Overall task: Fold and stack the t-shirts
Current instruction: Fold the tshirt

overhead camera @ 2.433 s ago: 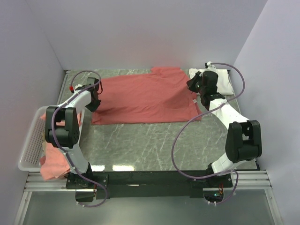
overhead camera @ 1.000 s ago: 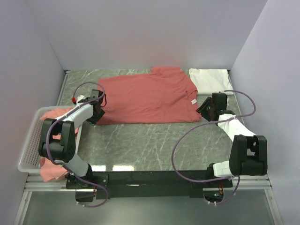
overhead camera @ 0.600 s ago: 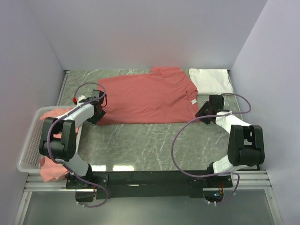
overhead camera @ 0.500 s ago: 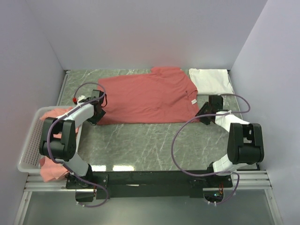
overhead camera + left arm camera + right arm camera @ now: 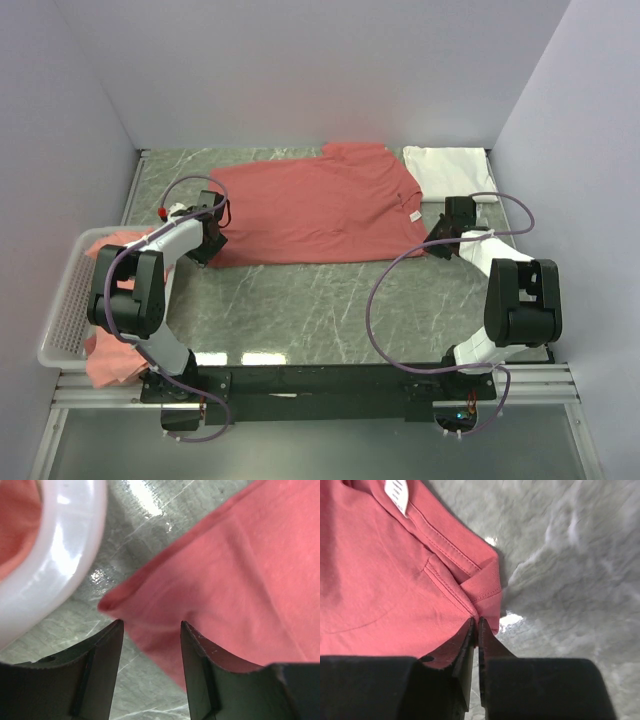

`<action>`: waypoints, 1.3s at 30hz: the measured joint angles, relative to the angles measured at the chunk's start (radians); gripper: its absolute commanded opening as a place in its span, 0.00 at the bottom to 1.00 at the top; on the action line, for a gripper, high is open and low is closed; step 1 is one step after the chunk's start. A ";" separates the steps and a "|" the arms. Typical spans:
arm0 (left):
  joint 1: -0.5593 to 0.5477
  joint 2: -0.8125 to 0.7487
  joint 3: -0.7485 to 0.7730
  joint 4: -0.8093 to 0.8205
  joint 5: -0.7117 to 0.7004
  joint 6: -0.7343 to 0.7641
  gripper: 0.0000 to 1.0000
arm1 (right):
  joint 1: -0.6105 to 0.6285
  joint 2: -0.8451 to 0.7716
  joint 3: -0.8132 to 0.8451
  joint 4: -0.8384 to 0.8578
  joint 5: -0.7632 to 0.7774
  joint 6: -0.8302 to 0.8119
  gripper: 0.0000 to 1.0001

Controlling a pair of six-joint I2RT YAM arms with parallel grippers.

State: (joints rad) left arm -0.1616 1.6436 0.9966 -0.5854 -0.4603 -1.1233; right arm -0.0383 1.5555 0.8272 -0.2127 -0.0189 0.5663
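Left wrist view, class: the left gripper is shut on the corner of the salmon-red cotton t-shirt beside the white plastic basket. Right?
The left wrist view shows the left gripper open, not shut, astride the corner of the salmon-red cotton t-shirt beside the white plastic basket.

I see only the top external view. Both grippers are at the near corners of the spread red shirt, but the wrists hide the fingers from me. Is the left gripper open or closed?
Observer: Open. In the left wrist view the left gripper has its fingers apart, and the corner of the red shirt shows between them.
Operator: Does it touch the basket?
Observer: No. The white basket rim lies apart from the fingers, with bare table showing between rim and shirt corner.
Operator: And the right gripper?
Observer: Shut. In the right wrist view the right gripper has its fingers together at the shirt's hem corner, on the side of the white label. I cannot tell whether cloth is caught between them.
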 measured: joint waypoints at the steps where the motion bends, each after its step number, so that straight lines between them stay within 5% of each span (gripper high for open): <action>1: 0.000 0.005 0.004 0.000 0.000 0.000 0.55 | 0.000 0.000 0.016 -0.015 0.015 -0.010 0.16; 8: -0.001 0.010 0.009 0.000 0.004 0.004 0.57 | -0.003 -0.001 0.050 -0.074 0.118 -0.058 0.54; 11: -0.001 0.006 0.009 0.000 0.011 0.004 0.59 | -0.006 -0.010 0.045 -0.085 0.113 -0.059 0.59; 22: 0.003 -0.077 -0.056 0.004 0.021 -0.035 0.59 | -0.005 -0.226 -0.201 0.074 -0.077 0.093 0.60; 29: -0.003 -0.083 -0.077 0.034 0.050 -0.052 0.50 | -0.005 -0.209 -0.230 0.171 -0.166 0.189 0.42; 39: 0.000 -0.089 -0.034 0.063 0.074 -0.051 0.39 | -0.008 -0.190 -0.182 0.206 -0.203 0.237 0.36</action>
State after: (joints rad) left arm -0.1616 1.5543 0.9623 -0.5228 -0.3859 -1.1748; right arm -0.0463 1.3651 0.6453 -0.0071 -0.2222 0.8032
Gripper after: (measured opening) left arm 0.410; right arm 0.361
